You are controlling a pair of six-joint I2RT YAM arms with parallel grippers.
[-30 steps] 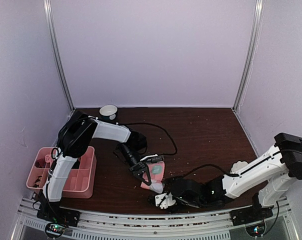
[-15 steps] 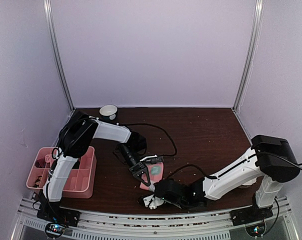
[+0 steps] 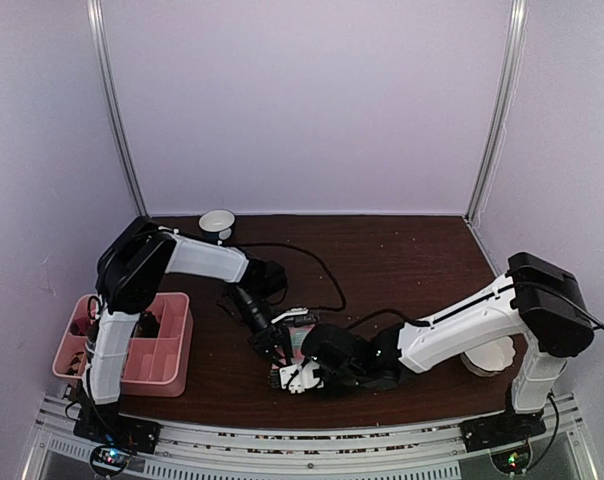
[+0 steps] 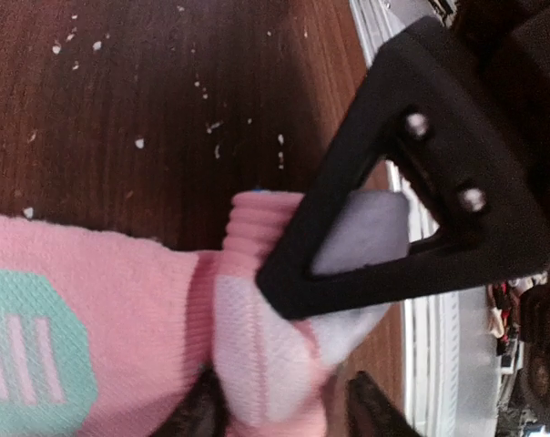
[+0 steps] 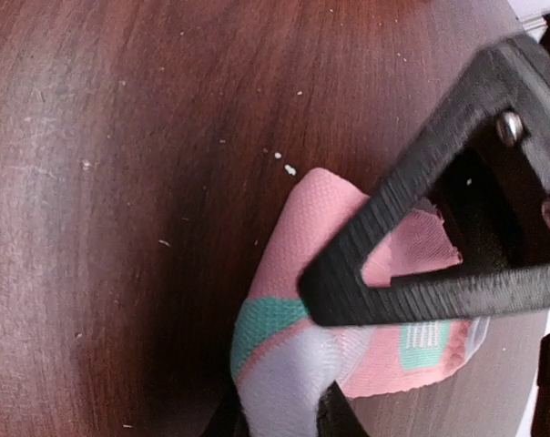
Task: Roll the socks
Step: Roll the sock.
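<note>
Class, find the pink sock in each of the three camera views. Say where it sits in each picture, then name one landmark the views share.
Top external: the pink sock lies near the front centre of the dark wooden table.
Left wrist: it fills the lower left, and its ribbed cuff reaches mid-frame.
Right wrist: it runs from the centre to the lower right.
Shared landmark: the dark table, flecked with pale crumbs.
</note>
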